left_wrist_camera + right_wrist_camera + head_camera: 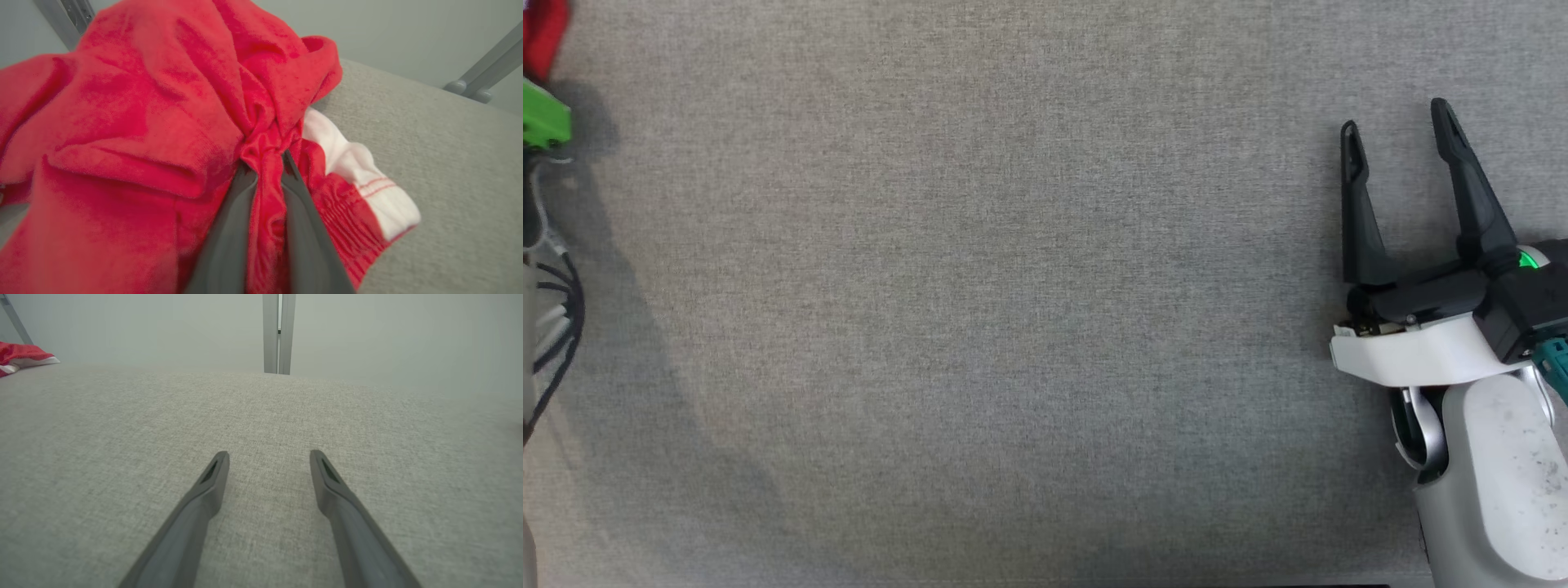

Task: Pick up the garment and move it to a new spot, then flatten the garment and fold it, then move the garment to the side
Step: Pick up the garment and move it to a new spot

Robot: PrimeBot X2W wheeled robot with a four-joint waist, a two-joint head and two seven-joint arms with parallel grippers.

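**A:** Where is the garment (pixel 122 122)?

**B:** It's red, bunched up at the far left edge of the grey counter (pixel 1013 327). In the head view a bit of it shows in the top left corner.

**A:** Which way does it run?

**B:** I cannot tell its long axis, because it is a crumpled heap. In the left wrist view a white cuff (pixel 359 163) with red stitching sticks out to the right and lies on the counter.

**A:** And the left gripper (pixel 267 163)?

**B:** Its fingers are pinched tight on a twisted ridge of the red fabric, and the folds gather toward that grip.

**A:** The right gripper (pixel 1394 116)?

**B:** It's at the lower right of the head view, well apart from the garment. The fingers are spread wide with nothing between them, and they point up that view.
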